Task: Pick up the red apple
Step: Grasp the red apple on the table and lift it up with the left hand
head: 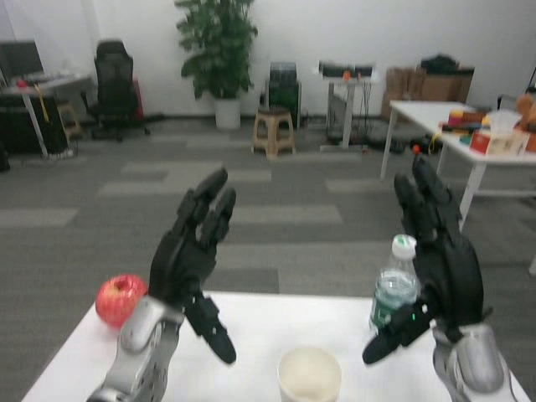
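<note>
The red apple (pixel 119 300) sits near the far left corner of the white table (pixel 251 327). My left hand (pixel 193 251) is raised above the table just right of the apple, fingers spread and pointing away, holding nothing and not touching the fruit. My right hand (pixel 440 260) is lifted on the right side, fingers also apart and empty, close beside a bottle.
A clear water bottle (pixel 394 286) with a white cap stands by my right hand. A white paper cup (pixel 309 374) sits at the near middle of the table. Beyond lie grey carpet, a stool (pixel 274 131), a potted plant (pixel 219 59) and another white table (pixel 469 138) with clutter.
</note>
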